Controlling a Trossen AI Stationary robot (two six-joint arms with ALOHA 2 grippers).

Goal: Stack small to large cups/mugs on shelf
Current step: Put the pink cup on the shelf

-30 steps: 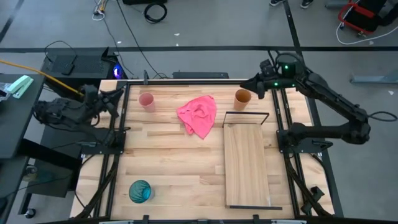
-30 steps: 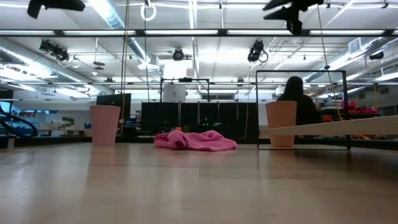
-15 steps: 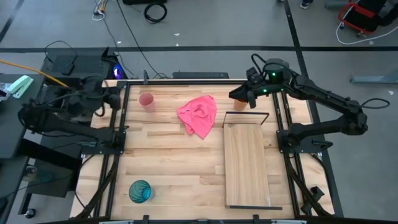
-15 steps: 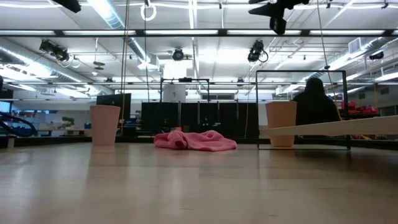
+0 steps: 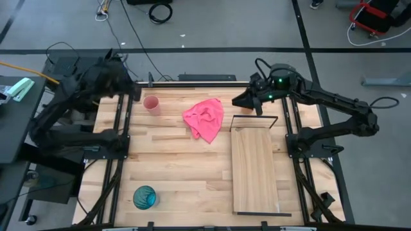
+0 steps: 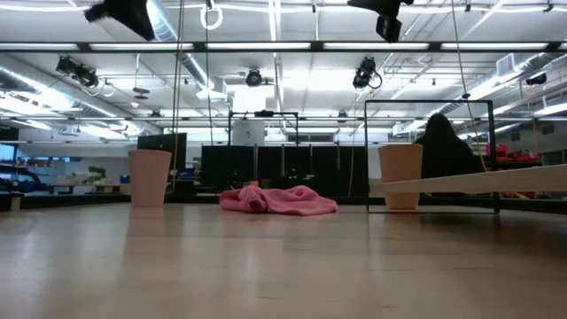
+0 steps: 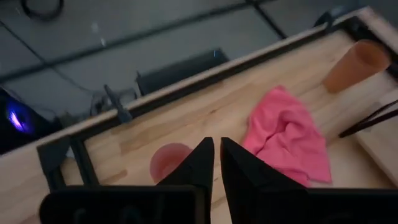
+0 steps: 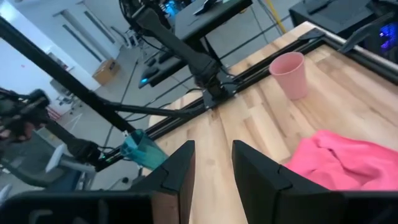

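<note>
The pink cloth (image 5: 205, 120) lies near the middle of the back half of the table, and I place the other things from it. The small pink cup (image 5: 151, 104) stands upright to the left of the cloth, close to the back edge. The orange-brown cup (image 6: 401, 176) stands on the other side of the cloth, just behind the wire frame of the shelf (image 5: 255, 170); from above it is hidden under the right arm. The teal-blue cup (image 5: 144, 197) is well apart from the cloth, near the front left corner. The shelf, to the right of the cloth, carries no cup yet.

The right gripper (image 5: 241, 101) hangs high over the orange-brown cup, between the cloth and the back right corner. Its fingers (image 8: 255, 171) stand apart with a clear gap and hold nothing. The left gripper (image 5: 133, 92) is above the back left edge, just left of the pink cup; its fingers (image 7: 198, 162) are almost together with only a thin slit, and nothing is between them.

I judge the task is at its beginning — both arms are in the approach step. The next move calls for the right gripper to go down around the orange-brown cup without knocking it over, and for the left one to open wider before it can take the pink cup.
</note>
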